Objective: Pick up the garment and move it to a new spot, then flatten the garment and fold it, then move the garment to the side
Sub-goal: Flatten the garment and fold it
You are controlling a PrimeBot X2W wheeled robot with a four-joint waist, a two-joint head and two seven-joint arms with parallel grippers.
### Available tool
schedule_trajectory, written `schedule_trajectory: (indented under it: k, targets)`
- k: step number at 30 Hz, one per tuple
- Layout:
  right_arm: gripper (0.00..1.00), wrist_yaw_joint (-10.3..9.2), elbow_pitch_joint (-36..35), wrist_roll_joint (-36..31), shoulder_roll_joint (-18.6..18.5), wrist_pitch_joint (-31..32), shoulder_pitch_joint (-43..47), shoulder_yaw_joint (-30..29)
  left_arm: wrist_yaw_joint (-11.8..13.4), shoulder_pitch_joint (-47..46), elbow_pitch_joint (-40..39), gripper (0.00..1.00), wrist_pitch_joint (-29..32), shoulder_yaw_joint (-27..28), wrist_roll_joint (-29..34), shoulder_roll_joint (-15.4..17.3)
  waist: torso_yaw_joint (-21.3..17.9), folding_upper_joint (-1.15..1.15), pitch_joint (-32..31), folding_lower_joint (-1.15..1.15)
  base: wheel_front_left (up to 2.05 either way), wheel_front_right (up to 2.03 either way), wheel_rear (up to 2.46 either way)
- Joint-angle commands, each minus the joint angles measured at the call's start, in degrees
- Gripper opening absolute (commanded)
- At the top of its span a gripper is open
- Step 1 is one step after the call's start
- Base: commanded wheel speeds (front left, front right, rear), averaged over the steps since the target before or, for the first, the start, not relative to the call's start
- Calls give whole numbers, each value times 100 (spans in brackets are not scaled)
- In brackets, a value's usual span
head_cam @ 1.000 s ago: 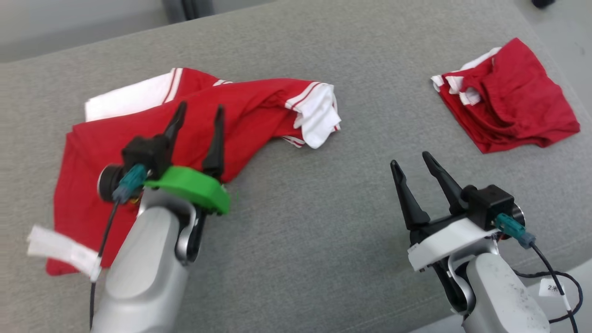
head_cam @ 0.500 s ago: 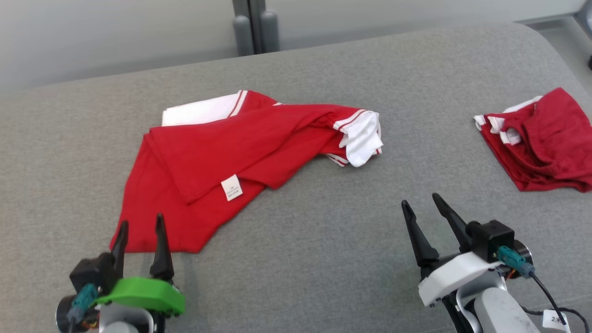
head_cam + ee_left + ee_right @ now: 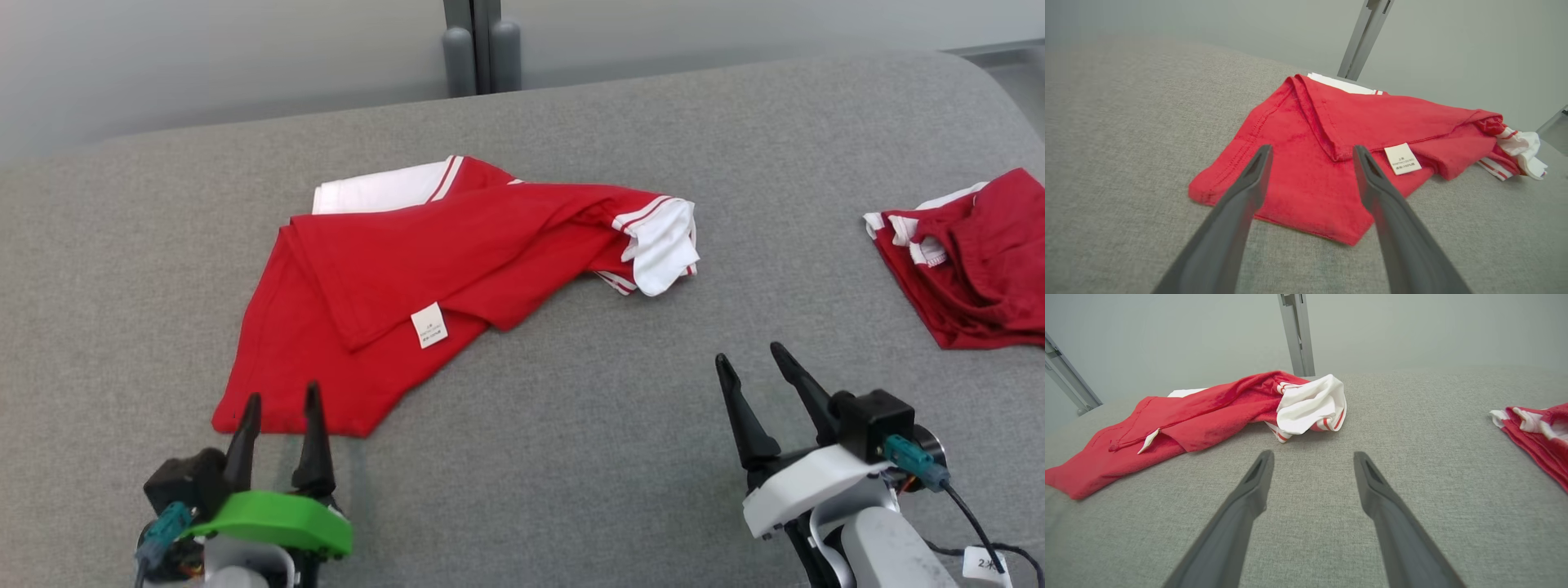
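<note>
- Grey woven upholstery [image 3: 571, 441] covers most of the head view, with a pale wall [image 3: 204, 65] and a grey metal post [image 3: 482, 41] along the top edge.
- A red T-shirt [image 3: 384, 269] lies at centre-left of the frame. It is loosely doubled over itself rather than spread flat.
- Its care label [image 3: 429, 325] shows face-up near the shirt's middle, on the edge of the upper layer.
- A bunched white sleeve [image 3: 665, 249] with red stripes sticks out at the shirt's right end.
- A second red-and-white garment [image 3: 971, 278] sits crumpled at the right edge of the frame, well apart from the shirt.
- The left gripper [image 3: 282, 394], with a green collar, is at the lower left. Its jaws stand wide apart with nothing between them, and its tips are just at the shirt's lower hem. Whether they touch the cloth I cannot tell.
- The right gripper [image 3: 749, 354] is at the lower right, its jaws spread wide and empty. It is over bare upholstery, between the two garments.
</note>
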Motion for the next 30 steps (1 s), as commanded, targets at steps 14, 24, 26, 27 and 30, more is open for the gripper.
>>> schedule_trajectory:
  k: [14,24,26,27,30]
  targets:
    - [100,-9,-215,-23,-19,-1,-586,81,-53,-1590,1144,100,-1,-474,-516,20,-313,0,1199,0,0,0,0]
    - [100,-9,-154,-31,-19,-1,-612,38,-55,-1519,1078,0,3,-434,-563,16,-314,0,1145,0,0,0,0]
    - [100,-9,-131,-40,-17,-1,-603,32,-55,-1479,1004,0,3,-469,-590,17,-266,0,1075,0,0,0,0]
    - [100,-9,-113,-43,-20,-1,-581,30,-54,-1458,948,0,1,-468,-589,23,-230,0,1021,0,0,0,0]
    - [100,-9,-65,-46,-22,-1,-495,1,-51,-1351,668,0,-1,-418,-642,20,-93,0,850,0,0,0,0]
